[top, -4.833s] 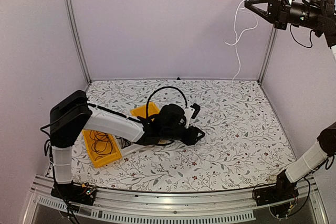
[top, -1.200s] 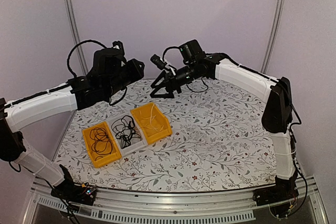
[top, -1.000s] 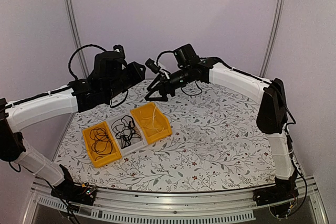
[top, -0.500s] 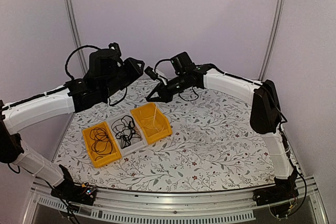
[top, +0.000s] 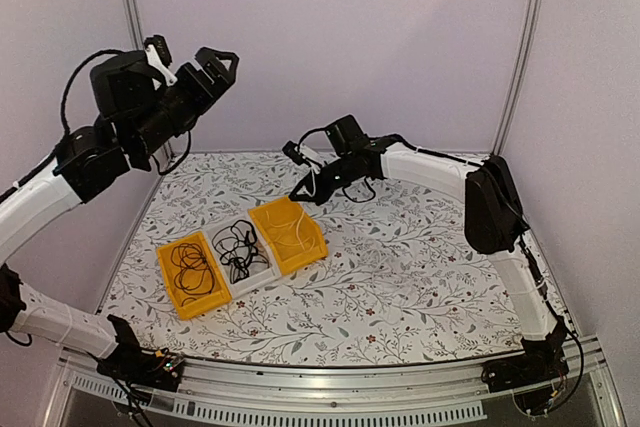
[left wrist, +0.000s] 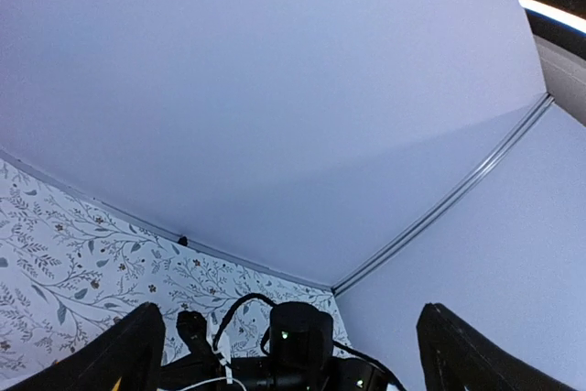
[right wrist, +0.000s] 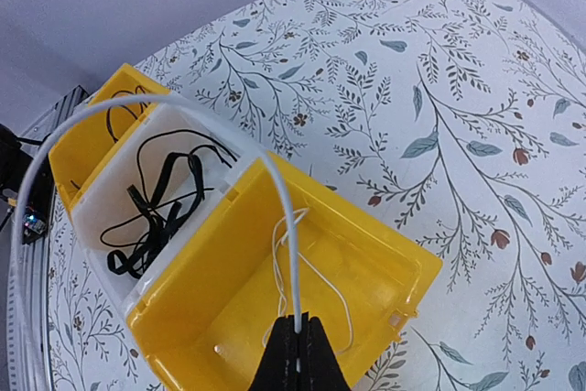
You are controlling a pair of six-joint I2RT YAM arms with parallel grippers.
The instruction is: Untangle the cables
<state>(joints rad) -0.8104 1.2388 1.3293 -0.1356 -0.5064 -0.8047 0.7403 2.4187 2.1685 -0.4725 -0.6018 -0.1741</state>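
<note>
Pale lavender walls and aluminium corner posts are closing in a table (top: 430, 277) that is wearing a white cloth printed with leaves and small flowers. At the upper left of the overhead view the left gripper (top: 214, 59) is hanging high above the surface, well apart from everything on it. Its fingers (left wrist: 128, 354) are standing spread wide in its own camera, with bare wall, a strip of cloth and the right gripper showing between them. Below, toward the lower left of the overhead view, three small bins are sitting side by side in a slanted row, touching one another. The leftmost yellow bin (top: 207, 305) is holding black cable loops (top: 188, 265). The white middle bin (top: 263, 274) is holding a looser black cable tangle (top: 238, 245). The right yellow bin (top: 312, 245) is holding the thin coils of the cream cable (right wrist: 295, 272). Just above that bin's far edge, near the middle of the frame, the right gripper (top: 302, 193) is reaching in from the right on its long white arm. In the right wrist view its fingertips are pressing together, pinching the cream cable. From the pinch the cord is arching up and away to the left over the white bin, while its other strands are lying on the yellow bin's floor.
</note>
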